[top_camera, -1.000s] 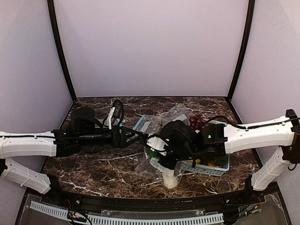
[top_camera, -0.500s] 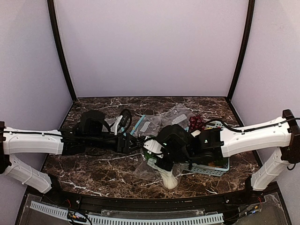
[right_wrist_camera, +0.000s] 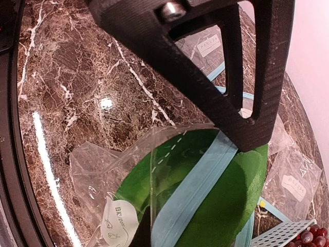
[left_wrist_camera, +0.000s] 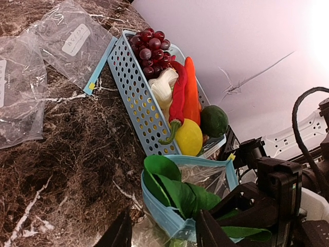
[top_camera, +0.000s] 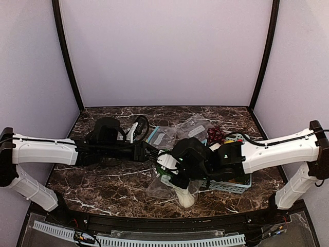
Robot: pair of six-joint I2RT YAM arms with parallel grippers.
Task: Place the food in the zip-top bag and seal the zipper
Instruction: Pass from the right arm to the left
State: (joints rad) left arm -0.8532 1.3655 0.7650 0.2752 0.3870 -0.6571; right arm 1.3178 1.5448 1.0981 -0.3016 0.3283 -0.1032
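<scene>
The zip-top bag [top_camera: 163, 188] lies in front of the basket with the leafy vegetable inside. Its white stalk [top_camera: 186, 197] points toward the near edge, and its green leaves [left_wrist_camera: 164, 177] stick out of the open mouth. My right gripper [right_wrist_camera: 145, 234] is shut on the far lip of the light-blue zipper [right_wrist_camera: 195, 190]. My left gripper [left_wrist_camera: 164, 231] is open, its fingers straddling the near lip of the zipper [left_wrist_camera: 159, 211]. One left finger [right_wrist_camera: 247, 103] rests its tip on the strip. An orange tapered vegetable [left_wrist_camera: 191, 92] lies in the basket.
The blue perforated basket [left_wrist_camera: 134, 90] also holds purple grapes [left_wrist_camera: 148, 43], a red chili [left_wrist_camera: 177, 100], a lemon [left_wrist_camera: 189, 136] and a dark green fruit [left_wrist_camera: 213, 121]. Smaller clear bags [left_wrist_camera: 77, 41] lie on the marble behind it.
My left arm has reached right, up to the bag's mouth, and its jaws have narrowed. The right gripper has kept its hold on the bag, shifting slightly left.
</scene>
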